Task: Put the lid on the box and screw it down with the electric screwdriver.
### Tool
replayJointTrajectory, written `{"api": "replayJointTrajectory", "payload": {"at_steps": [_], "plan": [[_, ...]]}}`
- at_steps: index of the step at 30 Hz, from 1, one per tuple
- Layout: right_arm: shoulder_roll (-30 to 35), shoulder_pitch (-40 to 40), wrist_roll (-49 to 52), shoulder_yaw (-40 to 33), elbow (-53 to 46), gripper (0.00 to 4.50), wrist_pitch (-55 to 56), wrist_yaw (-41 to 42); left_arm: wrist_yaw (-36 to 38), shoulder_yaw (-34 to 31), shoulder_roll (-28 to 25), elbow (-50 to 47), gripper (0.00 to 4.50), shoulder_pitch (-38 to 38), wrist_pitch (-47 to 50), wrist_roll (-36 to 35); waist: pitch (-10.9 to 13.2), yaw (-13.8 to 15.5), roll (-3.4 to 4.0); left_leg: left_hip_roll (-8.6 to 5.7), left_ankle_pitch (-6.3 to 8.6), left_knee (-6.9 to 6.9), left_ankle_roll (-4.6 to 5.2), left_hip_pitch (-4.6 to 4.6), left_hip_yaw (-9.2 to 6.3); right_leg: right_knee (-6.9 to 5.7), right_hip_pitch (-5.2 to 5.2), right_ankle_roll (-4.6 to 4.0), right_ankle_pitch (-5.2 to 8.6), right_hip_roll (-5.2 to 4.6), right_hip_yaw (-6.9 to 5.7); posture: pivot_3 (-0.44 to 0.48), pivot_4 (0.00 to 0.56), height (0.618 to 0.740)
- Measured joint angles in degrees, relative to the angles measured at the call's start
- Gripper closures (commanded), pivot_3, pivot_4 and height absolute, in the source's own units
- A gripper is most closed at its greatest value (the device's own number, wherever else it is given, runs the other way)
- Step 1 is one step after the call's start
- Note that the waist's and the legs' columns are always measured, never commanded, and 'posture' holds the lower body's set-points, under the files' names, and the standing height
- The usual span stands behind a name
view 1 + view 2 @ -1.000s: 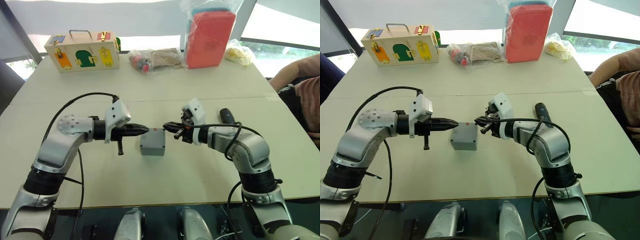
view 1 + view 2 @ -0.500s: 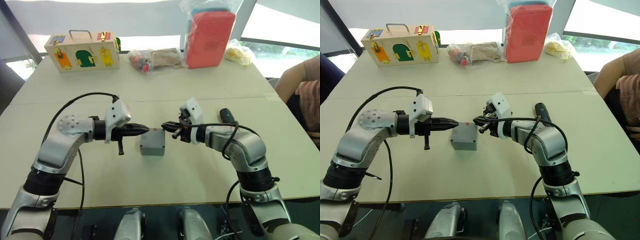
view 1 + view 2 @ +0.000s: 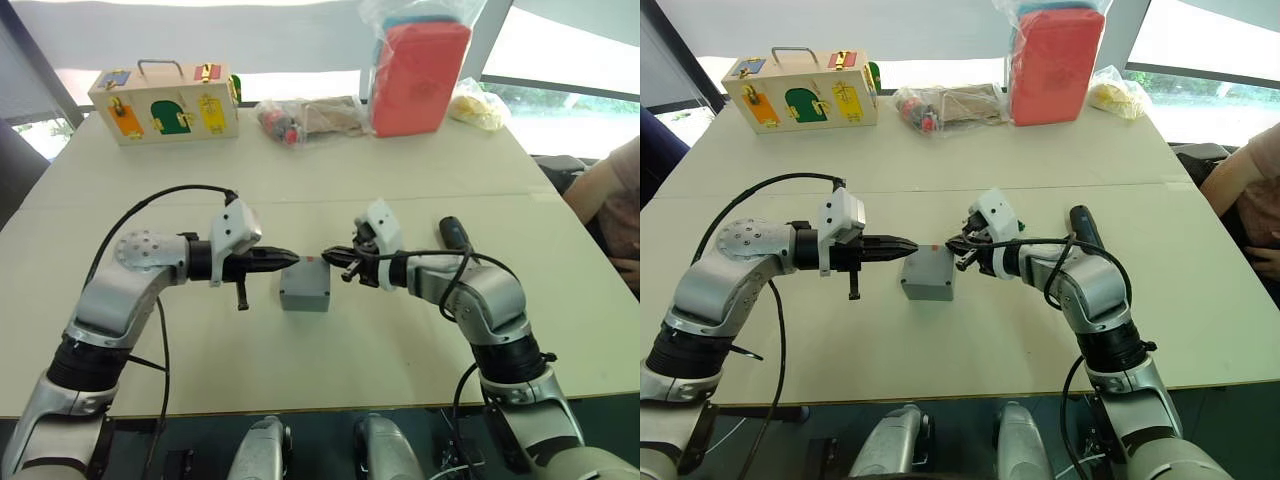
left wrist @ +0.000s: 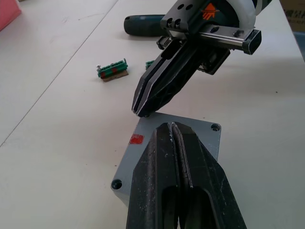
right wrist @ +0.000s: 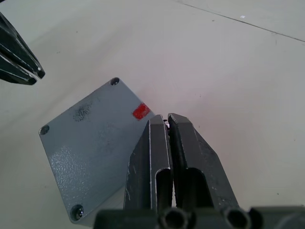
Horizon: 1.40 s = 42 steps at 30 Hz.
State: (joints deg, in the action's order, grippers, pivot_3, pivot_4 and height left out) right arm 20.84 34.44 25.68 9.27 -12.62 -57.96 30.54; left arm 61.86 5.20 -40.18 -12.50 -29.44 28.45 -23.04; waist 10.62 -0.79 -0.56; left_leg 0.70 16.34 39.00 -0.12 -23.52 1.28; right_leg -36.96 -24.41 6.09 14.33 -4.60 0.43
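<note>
Since a second ago, the right gripper (image 3: pixel 328 256) has been brought slightly closer to the box (image 3: pixel 305 287), which is unmoved at mid-table with the lid (image 5: pixel 90 143) on it. Both it and the left gripper (image 3: pixel 292 258) are clenched, empty. One electric screwdriver (image 3: pixel 452 232) lies behind the right arm. Two green pieces (image 4: pixel 112 69) are counted.

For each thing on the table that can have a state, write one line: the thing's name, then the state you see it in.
Lid: seated flat on the box, covering it.
Box: closed by the lid, upright on the table.
Electric screwdriver: lying on the table, not held.
Left hand: shut, holding nothing, tips over the lid's edge.
Right hand: shut, tips over a corner of the lid.
Wooden box: doors closed.
</note>
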Motion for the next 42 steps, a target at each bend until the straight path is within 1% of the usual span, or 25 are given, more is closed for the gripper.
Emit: {"api": "replayJointTrajectory", "payload": {"at_steps": [2, 5, 8, 9, 12, 14, 15, 19, 21, 22, 24, 25, 26, 28, 29, 30, 33, 34, 38, 42], "plan": [[0.2, -0.4, -0.6, 0.4, 0.0, 4.44, 0.7, 0.3, -0.1, 0.0, 0.0, 0.0, 4.5, 0.0, 0.0, 0.0, 0.0, 0.0, 0.0, 0.0, 0.0, 0.0, 0.0, 0.0, 0.0, 0.0, 0.0, 0.0, 0.0, 0.0, 0.0, 0.0, 0.15, 0.73], [0.2, -0.6, -0.8, 0.5, 0.0, 3.63, 1.3, 0.9, -0.3, 0.0, 0.0, -0.2, 4.5, 0.1, 0.0, 0.0, 0.0, 0.0, 0.0, 0.0, 0.0, 0.0, 0.0, 0.0, -0.01, 0.0, 0.0, 0.0, 0.0, 0.0, 0.0, 0.0, 0.15, 0.73], [0.3, -1.0, -0.7, 0.5, 0.0, 2.47, 1.2, 1.5, -0.6, 0.0, 0.0, -0.9, 4.5, 0.2, 0.0, 0.0, 0.0, 0.0, 0.0, 0.0, 0.0, 0.0, 0.0, 0.0, 0.0, 0.0, 0.0, 0.0, 0.0, 0.0, 0.0, 0.0, 0.15, 0.73], [0.5, -0.9, -0.7, 0.5, 0.0, 1.97, 1.1, 1.6, -0.7, 0.0, 0.0, -1.1, 4.5, 0.2, 0.0, -0.1, 0.0, 0.0, 0.0, 0.0, 0.0, 0.0, 0.0, 0.0, 0.0, 0.0, 0.0, 0.0, 0.0, 0.0, 0.0, 0.0, 0.15, 0.73], [2.1, -0.9, -0.6, 0.1, -0.9, 0.82, 0.9, 2.1, -0.8, 0.0, 0.0, -1.1, 4.5, 0.2, 0.1, -0.1, 0.0, 0.1, 0.0, 0.0, 0.0, 0.0, 0.0, 0.0, 0.0, 0.0, 0.0, 0.0, 0.0, 0.0, 0.0, 0.0, 0.15, 0.73], [3.1, -0.9, -0.5, -2.0, -2.2, 0.13, 0.7, 1.8, -0.8, 0.1, 0.2, -1.1, 4.5, 0.2, 0.1, -0.1, 0.0, 0.1, -0.01, 0.0, 0.0, 0.0, 0.0, 0.0, -0.01, 0.0, 0.0, 0.0, 0.0, -0.01, 0.0, 0.0, 0.15, 0.73], [3.6, -0.8, -0.1, -3.2, -2.9, 0.03, 0.4, 1.7, -0.8, 0.2, 0.3, -1.1, 4.5, 0.2, 0.1, -0.1, 0.0, 0.1, -0.01, 0.0, 0.0, 0.0, 0.0, 0.0, -0.01, 0.01, 0.0, 0.0, 0.0, -0.01, 0.0, 0.0, 0.15, 0.73], [7.2, 0.2, 2.6, -8.1, -6.0, 0.03, -3.1, 1.7, -0.8, 0.4, 1.0, -1.1, 4.5, -0.2, 0.1, -0.1, 0.0, 0.2, -0.01, 0.0, 0.0, 0.0, 0.0, 0.0, -0.01, 0.01, 0.0, 0.0, 0.0, -0.01, 0.0, 0.0, 0.15, 0.73], [12.1, 1.8, 4.3, -11.0, -7.2, 0.03, -8.3, 1.8, -0.5, 0.7, 1.8, -0.8, 4.5, -1.0, 0.0, -0.2, 0.0, 0.3, 0.0, -0.03, 0.0, 0.0, 0.0, -0.02, -0.01, 0.01, 0.0, 0.0, 0.0, -0.07, 0.0, 0.0, 0.15, 0.73], [15.9, 3.8, 4.9, -13.0, -7.3, 0.03, -13.5, 1.5, 0.0, 0.8, 2.3, -0.4, 4.5, -1.7, 0.0, -0.4, 0.0, 0.4, -0.01, -0.03, 0.0, 0.06, 0.0, -0.04, 0.0, 0.01, 0.01, 0.0, 0.0, -0.09, 0.02, 0.0, 0.15, 0.73], [21.4, 6.9, 4.9, -16.3, -7.1, 0.03, -20.0, 0.9, 0.4, 0.8, 2.7, 0.3, 4.5, -2.9, -0.2, -0.7, 0.0, 0.3, -0.07, -0.03, 0.01, 0.08, 0.01, -0.02, 0.0, 0.04, 0.03, -0.01, 0.0, -0.08, 0.02, 0.0, 0.15, 0.73], [25.1, 8.8, 5.0, -16.4, -5.9, 0.03, -23.8, 0.9, 0.6, 0.8, 3.2, 0.5, 4.5, -3.3, -0.4, -0.8, 0.0, 0.2, -0.04, -0.03, 0.01, 0.04, 0.02, -0.02, 0.0, 0.06, 0.02, -0.01, 0.0, -0.08, 0.03, 0.0, 0.15, 0.73], [27.1, 9.8, 4.8, -16.7, -4.9, 0.03, -26.2, 0.8, 0.7, 0.8, 3.5, 0.6, 4.5, -3.4, -0.6, -0.8, 0.0, 0.2, -0.08, -0.01, 0.02, 0.02, 0.04, -0.02, 0.0, 0.09, 0.03, -0.02, 0.0, -0.03, 0.01, 0.0, 0.15, 0.73], [31.5, 10.5, 4.8, -15.0, -2.7, 0.03, -29.5, 1.3, 1.1, 1.2, 4.5, 0.8, 4.5, -3.4, -1.2, -0.8, 0.0, 0.0, -0.06, 0.0, 0.04, -0.03, 0.07, -0.01, 0.01, 0.11, 0.02, -0.02, 0.01, -0.01, 0.03, 0.0, 0.15, 0.73], [32.5, 10.5, 4.8, -14.3, -2.0, 0.03, -30.3, 1.4, 1.2, 1.4, 4.6, 0.8, 4.5, -3.5, -1.4, -0.9, 0.0, -0.1, -0.08, 0.03, 0.04, -0.02, 0.07, -0.01, 0.03, 0.13, 0.01, -0.02, 0.01, 0.03, 0.03, 0.0, 0.15, 0.73], [34.6, 10.8, 5.0, -12.1, 0.5, 0.03, -32.1, 1.9, 1.4, 2.0, 5.2, 0.8, 4.5, -3.5, -1.7, -0.9, 0.0, -0.1, -0.07, 0.03, 0.05, -0.02, 0.08, 0.0, 0.03, 0.11, 0.0, -0.02, 0.01, 0.03, 0.06, 0.0, 0.15, 0.73], [37.1, 12.8, 7.3, -6.8, 6.6, 0.03, -34.1, 3.1, 1.7, 2.5, 6.3, 1.0, 4.5, -3.4, -2.8, -0.9, 0.1, -0.2, -0.05, 0.03, 0.05, -0.02, 0.08, 0.01, 0.09, 0.08, -0.04, -0.01, 0.0, 0.02, 0.15, 0.0, 0.15, 0.73], [37.9, 14.5, 7.7, -3.7, 9.5, 0.03, -34.1, 3.4, 1.6, 2.6, 6.8, 1.0, 4.5, -3.3, -3.1, -0.9, 0.1, -0.2, -0.05, 0.03, 0.05, 0.0, 0.08, 0.01, 0.1, 0.08, -0.04, -0.01, 0.0, 0.02, 0.15, 0.0, 0.15, 0.73], [38.9, 18.7, 7.5, 3.6, 17.4, 0.03, -34.2, 4.7, 0.9, 3.0, 8.0, 0.7, 4.5, -2.4, -4.0, -0.9, 0.1, 0.0, -0.05, 0.02, 0.06, 0.0, 0.1, -0.01, 0.12, 0.12, -0.05, -0.01, 0.0, 0.0, 0.19, 0.0, 0.15, 0.73], [38.9, 21.1, 6.3, 10.4, 22.2, 0.03, -34.1, 7.2, -0.2, 3.3, 9.2, -0.2, 4.5, -2.1, -4.0, -0.9, 0.1, 0.2, -0.06, -0.01, 0.06, 0.03, 0.1, -0.04, 0.12, 0.12, -0.05, 0.0, 0.0, -0.03, 0.19, 0.0, 0.15, 0.73]]}}
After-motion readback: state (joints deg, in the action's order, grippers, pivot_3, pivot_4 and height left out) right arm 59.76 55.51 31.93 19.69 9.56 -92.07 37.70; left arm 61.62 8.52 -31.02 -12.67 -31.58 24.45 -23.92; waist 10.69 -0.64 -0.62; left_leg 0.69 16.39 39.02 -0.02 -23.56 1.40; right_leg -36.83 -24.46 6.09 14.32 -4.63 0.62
